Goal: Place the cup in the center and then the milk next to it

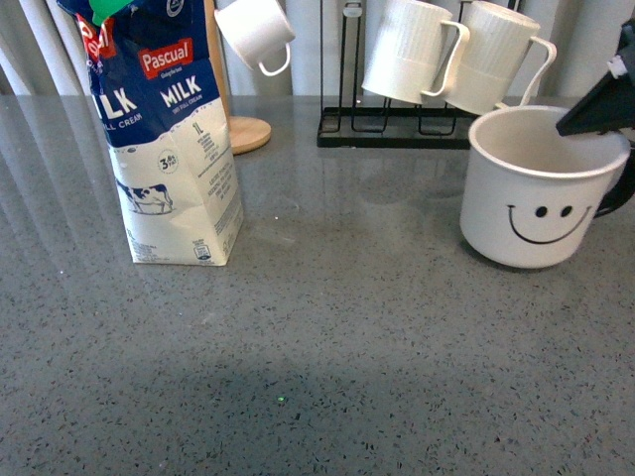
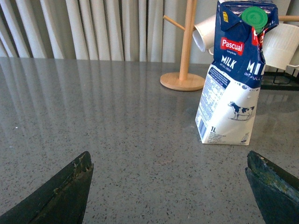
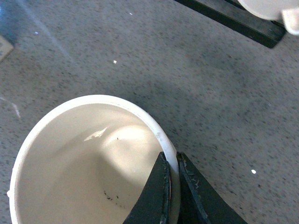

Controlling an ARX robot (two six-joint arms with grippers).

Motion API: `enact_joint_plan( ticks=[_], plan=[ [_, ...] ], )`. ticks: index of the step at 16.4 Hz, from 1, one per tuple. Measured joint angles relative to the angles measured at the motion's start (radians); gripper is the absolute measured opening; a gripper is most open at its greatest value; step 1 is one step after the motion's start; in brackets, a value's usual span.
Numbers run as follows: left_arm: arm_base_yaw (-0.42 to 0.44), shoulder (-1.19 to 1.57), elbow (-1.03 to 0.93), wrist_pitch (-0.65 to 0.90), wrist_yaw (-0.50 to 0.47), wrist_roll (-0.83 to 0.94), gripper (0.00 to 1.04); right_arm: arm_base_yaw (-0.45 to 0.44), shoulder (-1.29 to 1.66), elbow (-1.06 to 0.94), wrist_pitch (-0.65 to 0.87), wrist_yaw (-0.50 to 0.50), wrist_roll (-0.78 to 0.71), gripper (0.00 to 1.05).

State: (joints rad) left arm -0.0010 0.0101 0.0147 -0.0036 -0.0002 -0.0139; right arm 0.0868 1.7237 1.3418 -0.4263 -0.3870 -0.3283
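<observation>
The right jaws are clenched on the rim of the wide off-white enamel-style cup with a black smiley face (image 1: 536, 193). In the right wrist view one dark finger (image 3: 156, 196) sits inside the cup wall and the other lies outside it, with the thin rim (image 3: 163, 140) pinched between them. The cup stands upright at the right side of the grey speckled worktop (image 1: 327, 327), its base seemingly on the surface. Its smile faces the front camera and its black handle (image 1: 620, 193) shows at the far right edge.

The left jaws are released and spread wide. Their two dark fingertips (image 2: 60, 196) are low over the worktop with only grey surface between them.

Ahead of them stands the tall blue-and-white "Pascual" milk carton (image 2: 233, 79) with a small cow drawing and a green cap (image 2: 254, 17). In the front view the milk carton (image 1: 169, 149) is upright at the left of the worktop, well apart from the cup.

Just behind the carton is a light wooden mug tree on a round base (image 2: 187, 46), with a small plain white cup (image 1: 256, 35) hanging from a peg. Behind the smiley cup, a black wire rack (image 1: 397, 129) carries two white ribbed mugs with white handles (image 1: 412, 50), tilted on their pegs. Pale pleated curtains (image 2: 93, 28) close the background.
</observation>
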Motion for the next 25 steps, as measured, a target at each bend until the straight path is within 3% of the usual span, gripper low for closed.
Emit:
enact_joint_plan(
  ticks=[5,16,25],
  plan=[
    [0.000,0.000,0.000,0.000,0.000,0.000,0.98,0.125,0.008,0.018,0.014,-0.005,0.050,0.03],
    [0.000,0.000,0.000,0.000,0.000,0.000,0.98,0.137,0.049,0.021,-0.001,0.016,0.054,0.03],
    [0.000,0.000,0.000,0.000,0.000,0.000,0.98,0.142,0.049,0.039,0.012,0.020,0.048,0.93]
  ],
)
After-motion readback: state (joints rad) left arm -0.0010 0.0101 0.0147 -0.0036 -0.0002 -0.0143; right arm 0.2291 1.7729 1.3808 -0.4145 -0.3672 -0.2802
